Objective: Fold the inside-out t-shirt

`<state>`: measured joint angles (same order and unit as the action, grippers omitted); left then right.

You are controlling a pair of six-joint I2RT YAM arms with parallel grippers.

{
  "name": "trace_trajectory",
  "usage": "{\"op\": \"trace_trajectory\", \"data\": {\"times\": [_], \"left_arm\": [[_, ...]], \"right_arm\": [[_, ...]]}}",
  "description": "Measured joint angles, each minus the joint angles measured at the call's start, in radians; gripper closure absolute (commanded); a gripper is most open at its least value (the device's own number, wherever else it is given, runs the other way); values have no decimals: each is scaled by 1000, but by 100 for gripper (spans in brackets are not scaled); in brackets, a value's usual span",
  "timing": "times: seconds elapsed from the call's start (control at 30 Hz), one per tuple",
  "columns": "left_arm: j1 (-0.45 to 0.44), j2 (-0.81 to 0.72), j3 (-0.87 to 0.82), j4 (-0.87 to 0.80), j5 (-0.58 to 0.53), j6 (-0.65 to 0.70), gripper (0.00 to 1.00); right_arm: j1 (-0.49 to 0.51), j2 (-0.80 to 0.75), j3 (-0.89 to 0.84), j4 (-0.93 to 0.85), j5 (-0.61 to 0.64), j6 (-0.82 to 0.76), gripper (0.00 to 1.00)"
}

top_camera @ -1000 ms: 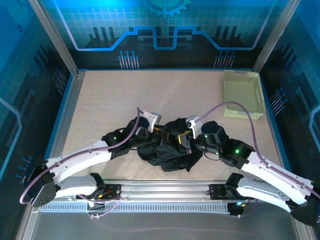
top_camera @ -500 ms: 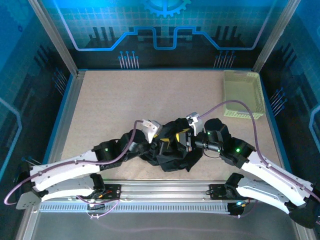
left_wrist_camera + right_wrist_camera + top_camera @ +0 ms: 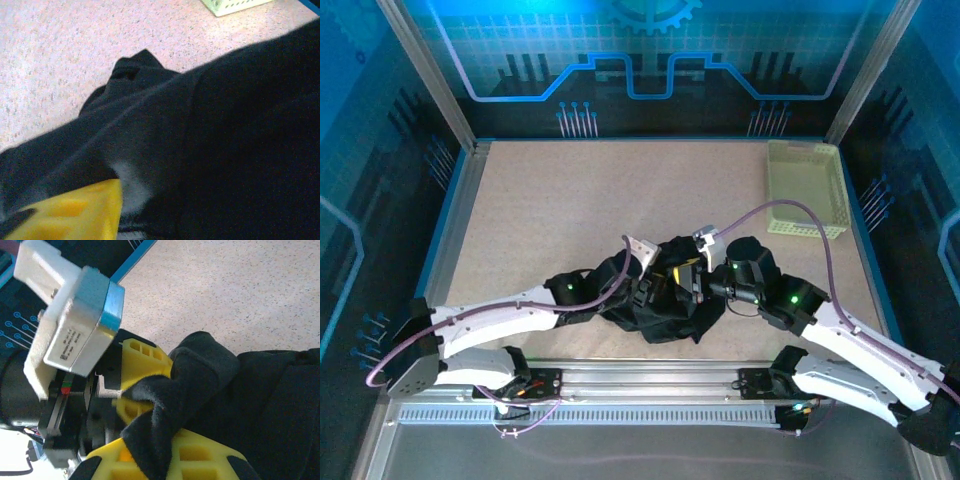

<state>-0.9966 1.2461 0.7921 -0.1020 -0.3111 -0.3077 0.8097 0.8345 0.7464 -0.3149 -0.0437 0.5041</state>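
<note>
The t-shirt (image 3: 660,312) is plain black, soft fabric, crumpled into a loose heap with no panel lying flat. It sits on the table (image 3: 570,200) near the front edge, about midway across. Creases and a seam run over it, one rounded fold stands raised, and a bunched corner pokes onto bare table.

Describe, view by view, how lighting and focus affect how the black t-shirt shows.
Top external: even light, but the t-shirt reads as one black mass, its folds lost. Left wrist: soft focus, a pale patch on the cloth, the yellow finger blurred. Right wrist: sharpest, the fabric's nap visible.
</note>
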Motion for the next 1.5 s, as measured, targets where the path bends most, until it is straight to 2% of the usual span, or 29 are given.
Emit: {"op": "trace_trajectory", "data": {"times": [0.2, 0.23, 0.37, 0.47, 0.57, 0.8, 0.97, 1.03, 1.17, 1.37, 1.5], "left_arm": [[58, -80, -126, 143, 203, -8, 97], [59, -92, -137, 163, 241, -8, 100], [60, -112, -148, 222, 364, -11, 100], [61, -116, -150, 253, 415, -11, 100], [73, -130, -168, 285, 446, -21, 100], [156, -161, -231, 370, 475, -81, 100], [183, -161, -240, 399, 489, -110, 100], [187, -161, -240, 404, 492, -113, 100], [190, -161, -240, 407, 494, -114, 100], [190, -179, -254, 406, 499, -122, 100], [190, -204, -273, 407, 504, -121, 100]], "right_arm": [[-80, -39, 0, -37, 13, 2, 100], [-96, -37, 0, -37, 13, 2, 97], [-132, -5, 0, -44, 31, 2, 76], [-145, 43, 6, -76, 70, -2, 48], [-145, 79, 38, -140, 124, -19, 40], [-124, -13, 81, -219, 174, -66, 42], [42, -47, 107, -229, 173, -76, 47], [116, -17, 108, -211, 167, -63, 49], [184, 92, 100, -141, 151, -34, 53], [183, 244, 86, -112, 177, -11, 53], [77, 261, 86, -103, 174, 3, 50]]}}
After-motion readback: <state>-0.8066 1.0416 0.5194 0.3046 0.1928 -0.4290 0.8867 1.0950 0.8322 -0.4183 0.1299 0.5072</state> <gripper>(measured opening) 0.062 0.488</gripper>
